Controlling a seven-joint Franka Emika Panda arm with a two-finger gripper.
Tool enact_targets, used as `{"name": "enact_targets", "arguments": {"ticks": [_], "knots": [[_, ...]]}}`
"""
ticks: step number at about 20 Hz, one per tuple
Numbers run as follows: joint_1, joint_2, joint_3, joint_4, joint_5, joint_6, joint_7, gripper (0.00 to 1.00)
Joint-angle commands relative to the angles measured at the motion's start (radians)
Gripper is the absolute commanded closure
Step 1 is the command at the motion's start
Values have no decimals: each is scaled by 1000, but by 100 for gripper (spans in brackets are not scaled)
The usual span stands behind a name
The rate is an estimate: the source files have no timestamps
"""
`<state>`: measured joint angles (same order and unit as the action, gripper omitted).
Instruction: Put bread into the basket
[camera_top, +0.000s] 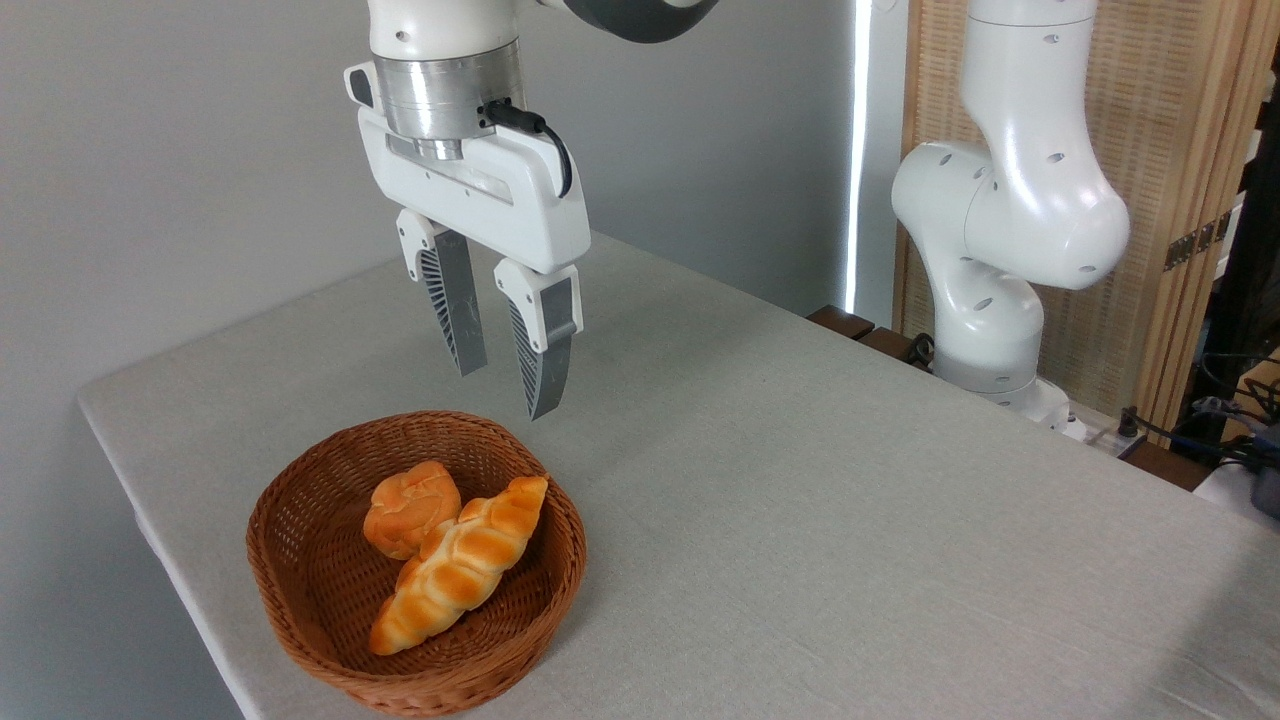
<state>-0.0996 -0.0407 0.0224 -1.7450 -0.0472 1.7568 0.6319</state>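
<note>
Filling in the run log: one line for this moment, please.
gripper: open, empty, above basket | bread: in basket beside bun | task: done

Braided golden bread (459, 565) lies diagonally inside the round brown wicker basket (300, 625).

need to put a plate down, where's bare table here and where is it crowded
Widest bare patch: the table right of the basket, up to the arm's base. A narrower strip lies behind the basket, under the open gripper. Crowded: inside the basket, where the bread touches the bun.
</note>
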Motion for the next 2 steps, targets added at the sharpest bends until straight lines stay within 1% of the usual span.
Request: {"name": "enact_targets", "arguments": {"ticks": [1,2], "knots": [[4,-22,4,-22,-16,-3,41,0],[4,-22,4,-22,-16,-5,42,0]]}}
